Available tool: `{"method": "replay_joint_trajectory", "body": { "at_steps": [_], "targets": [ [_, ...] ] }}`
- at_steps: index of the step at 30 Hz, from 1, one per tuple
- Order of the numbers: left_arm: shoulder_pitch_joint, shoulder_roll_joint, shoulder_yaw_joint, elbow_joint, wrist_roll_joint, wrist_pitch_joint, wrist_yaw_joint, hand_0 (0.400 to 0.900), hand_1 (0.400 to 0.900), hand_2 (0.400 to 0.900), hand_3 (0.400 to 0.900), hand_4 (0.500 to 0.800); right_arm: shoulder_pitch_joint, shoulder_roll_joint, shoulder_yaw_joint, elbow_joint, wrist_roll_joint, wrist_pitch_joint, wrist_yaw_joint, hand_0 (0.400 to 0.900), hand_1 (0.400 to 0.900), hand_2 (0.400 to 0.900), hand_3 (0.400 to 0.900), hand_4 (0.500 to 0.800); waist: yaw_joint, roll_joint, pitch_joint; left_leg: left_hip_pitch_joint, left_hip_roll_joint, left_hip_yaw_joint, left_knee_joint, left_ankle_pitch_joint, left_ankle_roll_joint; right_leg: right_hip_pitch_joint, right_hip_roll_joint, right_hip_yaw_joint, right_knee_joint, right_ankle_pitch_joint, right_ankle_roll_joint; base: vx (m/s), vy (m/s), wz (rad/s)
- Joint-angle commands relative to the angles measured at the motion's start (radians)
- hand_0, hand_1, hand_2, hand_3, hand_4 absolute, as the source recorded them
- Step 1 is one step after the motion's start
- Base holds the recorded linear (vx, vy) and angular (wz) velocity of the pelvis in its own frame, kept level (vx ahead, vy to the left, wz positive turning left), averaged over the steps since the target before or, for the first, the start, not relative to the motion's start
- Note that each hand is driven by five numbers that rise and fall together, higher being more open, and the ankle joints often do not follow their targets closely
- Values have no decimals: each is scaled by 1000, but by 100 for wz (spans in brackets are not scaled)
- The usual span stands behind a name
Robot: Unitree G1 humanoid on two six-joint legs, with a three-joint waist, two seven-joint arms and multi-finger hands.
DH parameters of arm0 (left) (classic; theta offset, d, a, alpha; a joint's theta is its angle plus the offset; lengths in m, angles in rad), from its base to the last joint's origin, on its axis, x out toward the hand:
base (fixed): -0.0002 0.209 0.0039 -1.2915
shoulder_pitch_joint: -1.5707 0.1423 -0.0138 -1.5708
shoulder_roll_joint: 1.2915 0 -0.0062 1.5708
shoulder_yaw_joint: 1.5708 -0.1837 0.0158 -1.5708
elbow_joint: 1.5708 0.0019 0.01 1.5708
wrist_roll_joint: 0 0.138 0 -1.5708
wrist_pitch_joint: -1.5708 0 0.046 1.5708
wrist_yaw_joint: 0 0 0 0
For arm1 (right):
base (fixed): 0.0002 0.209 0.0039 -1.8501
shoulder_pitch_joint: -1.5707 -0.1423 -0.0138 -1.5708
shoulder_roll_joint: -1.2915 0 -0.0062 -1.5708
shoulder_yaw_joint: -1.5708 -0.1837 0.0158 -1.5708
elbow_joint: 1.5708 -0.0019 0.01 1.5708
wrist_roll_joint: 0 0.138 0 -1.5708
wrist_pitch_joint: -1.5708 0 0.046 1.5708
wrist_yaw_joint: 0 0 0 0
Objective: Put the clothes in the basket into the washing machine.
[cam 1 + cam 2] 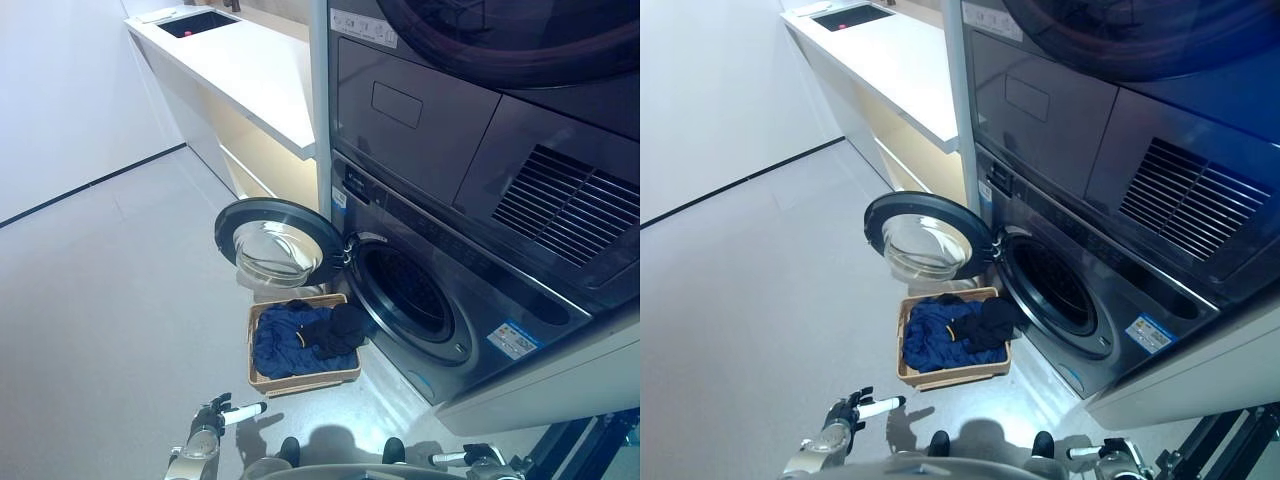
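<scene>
A tan basket (pixel 303 380) with a rectangular rim is seen on the floor (pixel 110 300), well ahead of both hands and between them. It is filled with crumpled dark blue clothes (pixel 285 340), over which a black garment (pixel 340 328) is draped at the side nearer the washing machine (pixel 440 300). The basket stands just beside the machine's round opening (pixel 408 292), which lies ahead of the right hand. The round door (pixel 278 242), with its clear glass bowl, is swung fully open and hangs just beyond the basket's far rim, closing off that side. A second appliance (pixel 480 100) with a vent grille is stacked above the machine. A white worktop (pixel 250 70) with a dark recess runs away at the far side, well beyond the door. The left hand (pixel 220 414) is shown low at the bottom edge, its fingers relaxed and extended, holding nothing. The right hand (pixel 1102 455) is partly cut by the bottom edge; its fingers are spread. Open grey floor extends ahead of and outward from the left hand as far as a white wall (pixel 60 90).
</scene>
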Motion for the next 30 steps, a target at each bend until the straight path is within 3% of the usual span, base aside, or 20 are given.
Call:
{"method": "replay_joint_trajectory", "body": {
  "at_steps": [1, 20, 30],
  "targets": [
    [-45, 21, 41, -57, 0, -59, 28, 900, 900, 900, 900, 800, -47, -26, 10, 1, -14, -7, -48, 900, 900, 900, 900, 800, -3, -40, -3, -35, -50, 7, 39, -71, 38, 9, 9, 7, 74, -87, 4, 11, 3, -4],
    [-48, 27, 23, -11, 23, -48, 34, 900, 900, 900, 900, 800, -71, -28, 40, -21, -34, -8, -51, 900, 900, 900, 900, 800, -7, -51, 17, -45, -49, 16, 40, -72, 40, -11, 11, 18, 83, -85, 5, -1, 1, -2],
    [-112, 50, -36, -60, -13, -86, 76, 900, 900, 900, 900, 800, -353, -95, 211, -231, -112, -26, -72, 900, 900, 900, 900, 800, 21, -36, 197, -250, -63, 13, 126, -39, 39, -220, 1, 26, 163, -54, -1, -162, 10, 0]
  ]
}}
